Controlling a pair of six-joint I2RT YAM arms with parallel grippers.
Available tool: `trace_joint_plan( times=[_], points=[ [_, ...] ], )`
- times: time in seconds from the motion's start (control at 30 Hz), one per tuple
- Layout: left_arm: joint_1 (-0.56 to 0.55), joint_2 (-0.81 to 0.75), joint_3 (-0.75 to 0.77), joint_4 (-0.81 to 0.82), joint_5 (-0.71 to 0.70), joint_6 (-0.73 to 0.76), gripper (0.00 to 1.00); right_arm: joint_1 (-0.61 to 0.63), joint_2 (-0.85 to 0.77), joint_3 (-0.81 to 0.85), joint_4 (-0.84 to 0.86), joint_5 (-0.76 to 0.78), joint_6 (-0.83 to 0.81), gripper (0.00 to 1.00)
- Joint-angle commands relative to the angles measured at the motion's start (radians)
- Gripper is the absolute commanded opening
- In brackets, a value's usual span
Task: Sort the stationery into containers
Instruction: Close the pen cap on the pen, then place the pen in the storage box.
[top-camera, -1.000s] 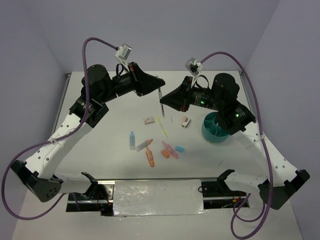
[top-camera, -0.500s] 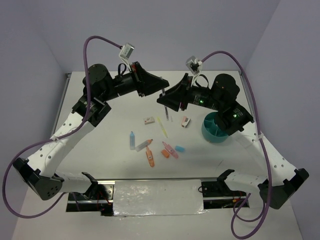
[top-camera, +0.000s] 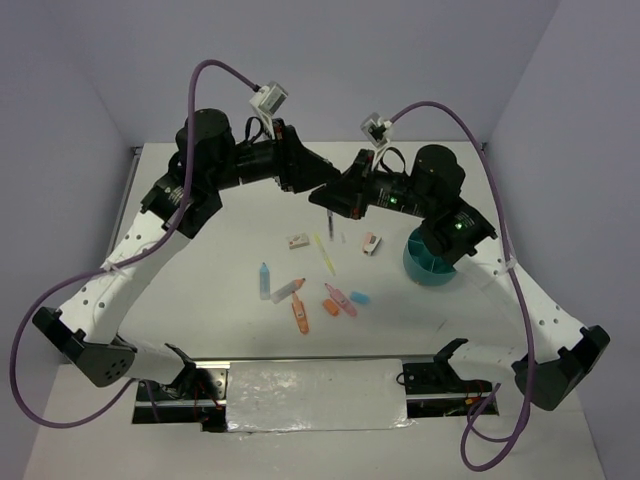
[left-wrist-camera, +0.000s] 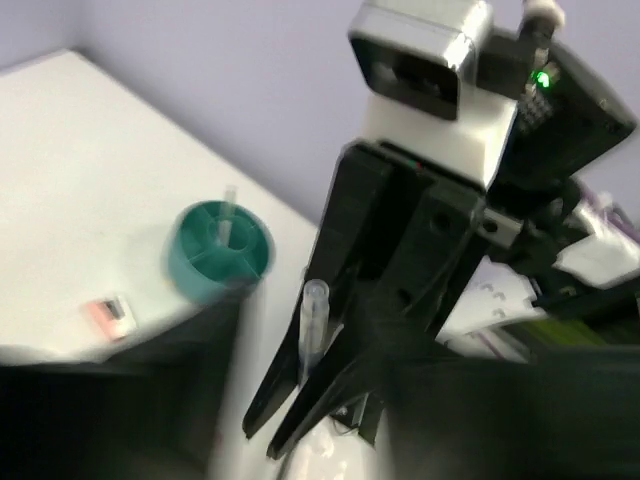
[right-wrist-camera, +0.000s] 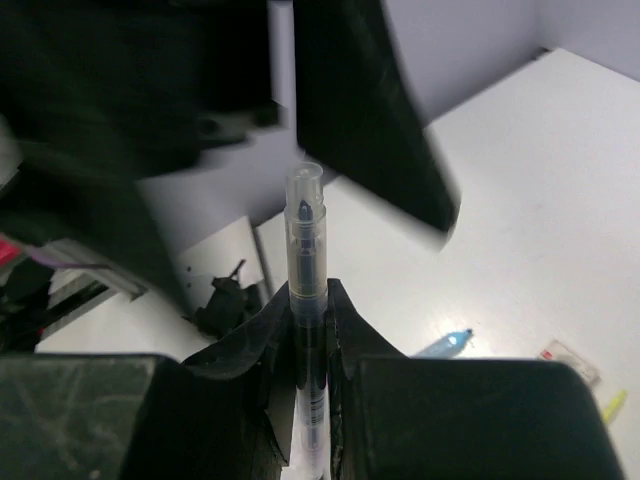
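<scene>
White table, lavender walls. Right gripper (right-wrist-camera: 306, 300) clamped a clear capped pen (right-wrist-camera: 305, 225) upright, upper centre of the overhead view. Left gripper (top-camera: 325, 188) just beside it, jaws parted. Teal divided cup (top-camera: 425, 271) at right. Loose highlighters (top-camera: 299, 312) scattered mid-frame.

A: What colour is the cup (top-camera: 432, 262)?
B: Teal, on a white counter (top-camera: 200, 270). The clear pen (right-wrist-camera: 305, 250) has a dark core.
A: Others?
B: An orange highlighter (top-camera: 300, 316), a light blue tube (top-camera: 265, 280), a yellow pen (top-camera: 324, 254).
</scene>
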Motion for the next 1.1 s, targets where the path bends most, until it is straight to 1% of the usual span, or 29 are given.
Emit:
trace_joint_plan(
  times=[0.0, 0.03, 0.07, 0.1, 0.13, 0.17, 0.2, 0.23, 0.27, 0.3, 0.33, 0.37, 0.4, 0.43, 0.47, 0.5, 0.53, 0.63, 0.7, 0.8, 0.83, 0.9, 1.03, 1.07],
  points=[
    [-0.018, -0.017, 0.101, -0.15, -0.119, 0.061, 0.99, -0.012, -0.011, -0.089, 0.038, 0.129, -0.034, 0.0],
    [-0.016, -0.013, 0.162, -0.198, -0.209, 0.054, 0.99, -0.021, -0.025, -0.121, 0.044, 0.158, -0.039, 0.0],
    [-0.012, -0.008, 0.193, -0.247, -0.412, 0.042, 0.99, -0.021, -0.042, -0.181, 0.047, 0.201, -0.048, 0.0],
    [-0.01, -0.005, 0.225, -0.301, -0.527, 0.02, 0.99, -0.024, -0.085, -0.207, 0.038, 0.321, -0.077, 0.0],
    [-0.006, -0.003, 0.273, -0.421, -0.634, -0.009, 0.99, -0.03, -0.108, -0.233, 0.026, 0.4, -0.089, 0.0],
    [0.017, -0.008, 0.285, -0.482, -0.802, -0.07, 0.99, -0.046, -0.131, -0.287, 0.014, 0.478, -0.114, 0.0],
    [0.036, -0.015, 0.284, -0.529, -0.85, -0.095, 0.99, -0.052, -0.157, -0.316, 0.015, 0.561, -0.126, 0.0],
    [0.054, -0.028, 0.238, -0.562, -0.861, -0.109, 0.99, -0.062, -0.21, -0.35, 0.02, 0.747, -0.132, 0.0],
    [0.095, -0.064, 0.203, -0.557, -0.849, -0.106, 0.99, -0.088, -0.237, -0.426, 0.032, 0.834, -0.138, 0.0],
    [0.111, -0.081, 0.163, -0.551, -0.803, -0.104, 0.99, -0.11, -0.261, -0.463, 0.07, 0.897, -0.154, 0.0],
    [0.129, -0.119, 0.079, -0.528, -0.774, -0.092, 0.99, -0.133, -0.304, -0.503, 0.092, 0.992, -0.163, 0.0],
    [0.134, -0.135, 0.04, -0.518, -0.741, -0.083, 0.99, -0.162, -0.32, -0.567, 0.11, 1.037, -0.166, 0.0],
    [0.134, -0.147, -0.027, -0.514, -0.696, -0.077, 0.99, -0.225, -0.334, -0.594, 0.145, 1.065, -0.168, 0.0],
    [0.135, -0.167, -0.061, -0.513, -0.672, -0.063, 0.99, -0.257, -0.355, -0.621, 0.165, 1.098, -0.171, 0.0],
    [0.134, -0.176, -0.092, -0.511, -0.648, -0.052, 0.99, -0.286, -0.358, -0.655, 0.19, 1.109, -0.166, 0.0],
    [0.135, -0.186, -0.15, -0.511, -0.625, -0.045, 0.99, -0.341, -0.358, -0.666, 0.204, 1.103, -0.174, 0.0],
    [0.135, -0.21, -0.182, -0.508, -0.588, -0.032, 0.99, -0.362, -0.357, -0.677, 0.216, 1.102, -0.178, 0.0],
    [0.135, -0.271, -0.303, -0.467, -0.534, -0.014, 0.98, -0.424, -0.332, -0.683, 0.235, 1.097, -0.181, 0.0],
    [0.134, -0.298, -0.371, -0.435, -0.505, -0.015, 0.98, -0.452, -0.32, -0.698, 0.277, 1.089, -0.181, 0.0],
    [0.135, -0.331, -0.438, -0.39, -0.428, -0.021, 0.98, -0.51, -0.292, -0.711, 0.311, 1.073, -0.171, 0.0],
    [0.134, -0.344, -0.452, -0.38, -0.396, -0.026, 0.98, -0.53, -0.283, -0.712, 0.317, 1.062, -0.166, 0.0],
    [0.135, -0.354, -0.478, -0.358, -0.376, -0.028, 0.98, -0.538, -0.252, -0.718, 0.334, 1.037, -0.169, 0.01],
    [0.134, -0.359, -0.475, -0.364, -0.373, -0.011, 0.99, -0.541, -0.232, -0.747, 0.348, 1.039, -0.155, 0.04],
    [0.135, -0.356, -0.465, -0.369, -0.379, -0.008, 0.99, -0.541, -0.235, -0.758, 0.36, 1.039, -0.151, 0.06]
  ],
)
